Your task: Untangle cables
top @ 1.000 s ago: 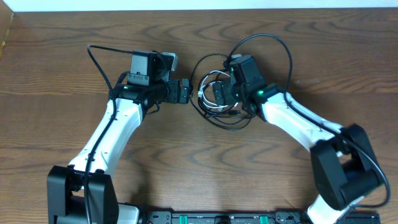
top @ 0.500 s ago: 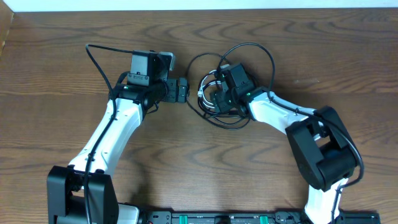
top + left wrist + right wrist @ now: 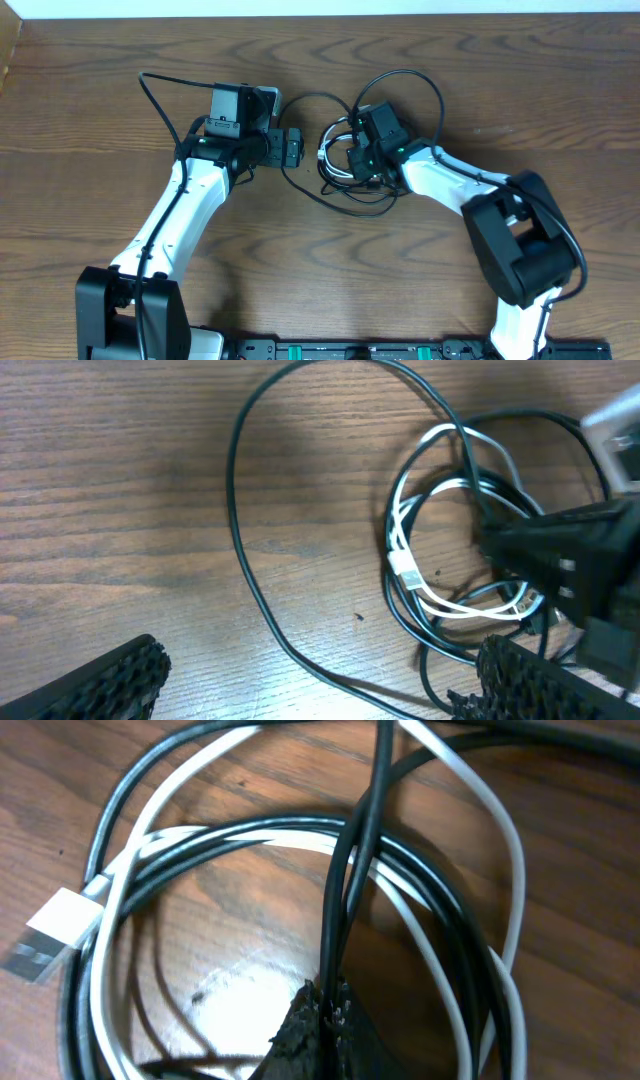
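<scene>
The right pincer point(image 3: 322, 1010) has swung in over the pile and snapped together on one black cord point(image 3: 355, 850). A black loop point(image 3: 233, 510) has slid out toward the left pincer point(image 3: 292, 147), which sits wide apart and empty. The white cord point(image 3: 407, 572) is wound through the black coils mid-worktop point(image 3: 100, 60). Untangling looks barely begun: every cord still needs separating.

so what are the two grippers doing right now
left gripper: open, holding nothing
right gripper: closed on a black cable in the tangle
</scene>
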{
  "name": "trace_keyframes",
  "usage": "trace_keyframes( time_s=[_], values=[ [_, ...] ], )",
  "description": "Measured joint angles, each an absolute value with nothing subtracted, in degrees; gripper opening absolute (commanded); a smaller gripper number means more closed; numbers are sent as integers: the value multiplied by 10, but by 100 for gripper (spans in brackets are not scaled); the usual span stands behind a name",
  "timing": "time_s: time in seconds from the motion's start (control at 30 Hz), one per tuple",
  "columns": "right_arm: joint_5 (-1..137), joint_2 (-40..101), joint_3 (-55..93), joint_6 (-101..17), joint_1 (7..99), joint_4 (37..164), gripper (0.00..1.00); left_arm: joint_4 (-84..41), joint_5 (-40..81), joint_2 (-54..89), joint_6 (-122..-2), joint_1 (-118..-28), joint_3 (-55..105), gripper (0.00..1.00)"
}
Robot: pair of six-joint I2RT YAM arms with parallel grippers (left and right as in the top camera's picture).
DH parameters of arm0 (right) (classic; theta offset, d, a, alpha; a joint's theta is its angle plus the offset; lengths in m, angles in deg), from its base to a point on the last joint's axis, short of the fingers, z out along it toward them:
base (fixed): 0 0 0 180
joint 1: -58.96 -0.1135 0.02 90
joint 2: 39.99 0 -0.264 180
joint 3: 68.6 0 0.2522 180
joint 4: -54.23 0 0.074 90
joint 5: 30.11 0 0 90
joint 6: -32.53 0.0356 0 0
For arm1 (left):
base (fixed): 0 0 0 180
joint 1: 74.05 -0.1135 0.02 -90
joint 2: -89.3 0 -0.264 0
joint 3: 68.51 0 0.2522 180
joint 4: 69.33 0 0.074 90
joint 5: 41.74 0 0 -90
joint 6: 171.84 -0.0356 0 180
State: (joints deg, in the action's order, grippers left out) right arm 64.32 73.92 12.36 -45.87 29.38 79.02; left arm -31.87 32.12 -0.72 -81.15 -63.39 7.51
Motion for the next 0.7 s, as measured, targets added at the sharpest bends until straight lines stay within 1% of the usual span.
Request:
trace_keyframes(
  time_s=[0.1,0.17,0.2,0.23,0.37,0.47,0.7],
  values=[
    [662,676,112,-453,307,806,1,-318,321,-7,-811,-634,75,98],
    [682,584,112,-450,320,806,1,-318,321,-7,-811,-634,75,98],
    [685,560,112,-449,322,806,1,-318,321,-7,-811,-634,75,98],
    [695,499,113,-448,326,806,1,-318,321,-7,-811,-634,75,98],
    [707,391,114,-446,326,806,1,-318,321,-7,-811,-634,75,98],
    [710,329,114,-446,326,807,1,-318,322,-7,-812,-634,75,98],
    [711,297,114,-438,326,810,1,-318,321,-7,-811,-634,75,99]
  ],
)
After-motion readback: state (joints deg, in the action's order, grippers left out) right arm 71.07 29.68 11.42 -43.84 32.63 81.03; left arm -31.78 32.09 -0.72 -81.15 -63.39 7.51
